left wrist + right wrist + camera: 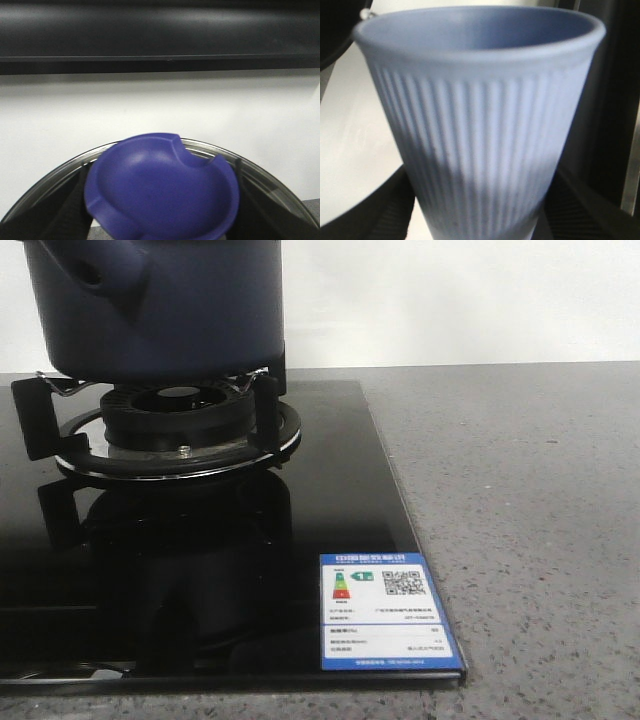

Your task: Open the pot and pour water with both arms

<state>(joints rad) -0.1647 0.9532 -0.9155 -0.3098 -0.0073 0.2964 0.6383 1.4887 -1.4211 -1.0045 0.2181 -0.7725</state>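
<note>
The dark navy pot (150, 310) stands on the gas burner (180, 415) at the back left, its stubby handle socket (95, 275) facing forward. Its top is cut off, so I cannot tell if it is covered. Neither arm shows in the front view. In the left wrist view my left gripper (160, 220) is shut on the blue knob (160, 190) of a glass lid (260, 175), with a dark finger (65, 210) on each side. My right gripper (480, 220) is shut on a light blue ribbed cup (480, 110), tipped on its side, mouth toward the pot.
The burner sits on a glossy black glass cooktop (300, 540) with a blue-and-white energy label (385, 610) at its front right corner. Grey speckled counter (530, 520) lies to the right. A white wall (160, 110) and a dark band (160, 35) are behind the lid.
</note>
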